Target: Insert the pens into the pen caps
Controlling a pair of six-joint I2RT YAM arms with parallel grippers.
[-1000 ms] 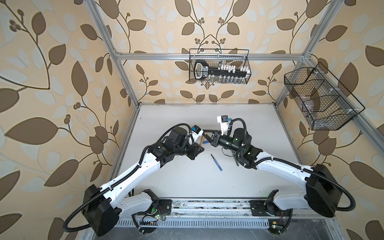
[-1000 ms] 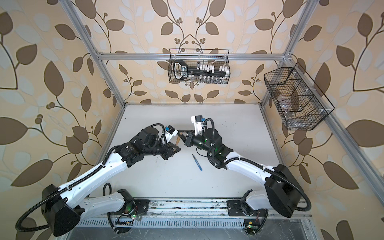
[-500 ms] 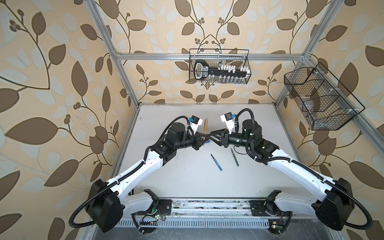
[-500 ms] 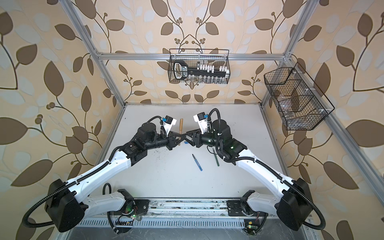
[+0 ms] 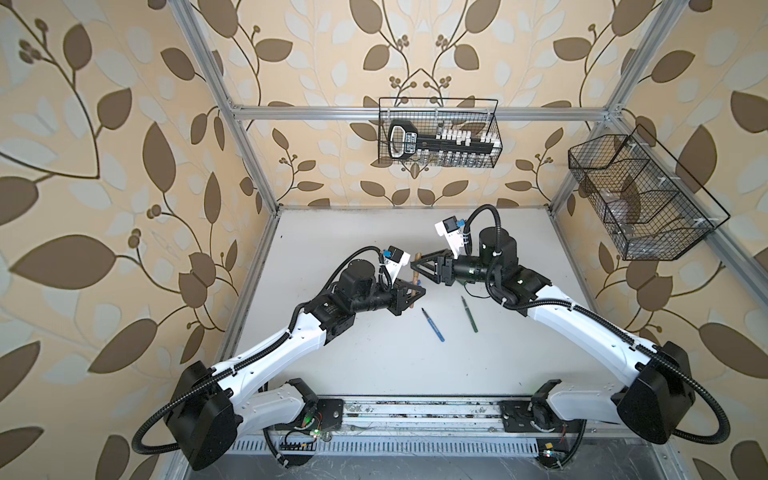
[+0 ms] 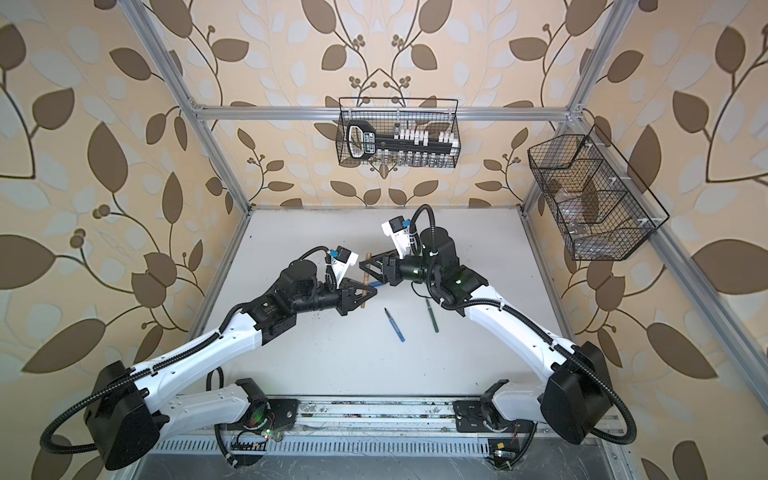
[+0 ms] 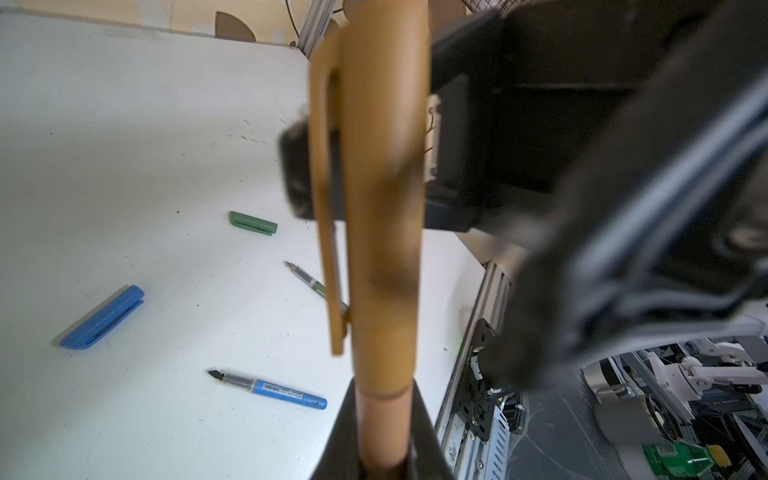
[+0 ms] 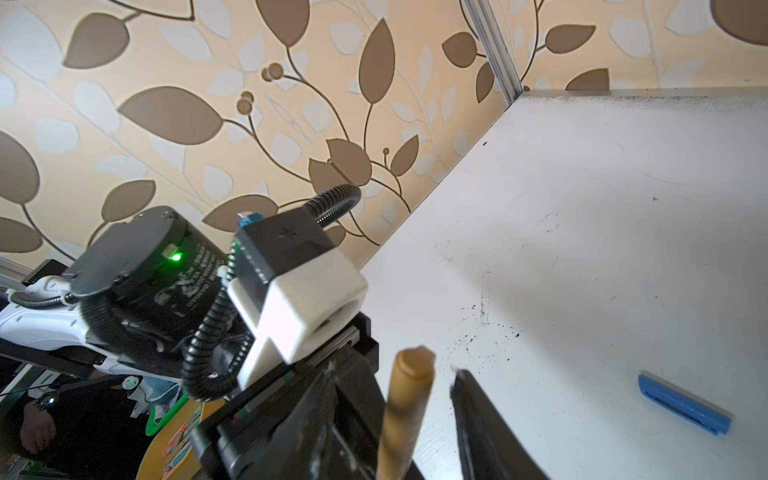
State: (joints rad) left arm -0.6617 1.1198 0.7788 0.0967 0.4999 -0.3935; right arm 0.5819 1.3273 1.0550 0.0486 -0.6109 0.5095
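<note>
A tan-brown pen [image 7: 384, 419] with its tan cap [image 7: 382, 166] pushed on stands between the arms, seen as a thin stick in both top views [image 5: 417, 274] [image 6: 366, 276]. My left gripper [image 5: 417, 294] [image 7: 384, 415] is shut on the barrel. My right gripper [image 5: 414, 266] [image 8: 395, 372] is open, its jaws on either side of the cap's top end [image 8: 405, 395], with a gap on one side. A blue pen [image 5: 433, 325] and a green pen [image 5: 469, 313] lie uncapped on the table. A blue cap [image 7: 102, 318] [image 8: 683, 409] and a green cap [image 7: 253, 223] lie apart from them.
The white table [image 5: 374, 365] is boxed in by an aluminium frame and leaf-patterned walls. A wire basket [image 5: 438, 133] with tools hangs on the back wall and another wire basket [image 5: 640, 195] on the right wall. The arm bases sit on a rail [image 5: 415, 411] at the front edge.
The right jaws have opened off the tan cap, which stays on the pen in my left gripper. Both arms have lifted slightly since their close meeting a second ago.
</note>
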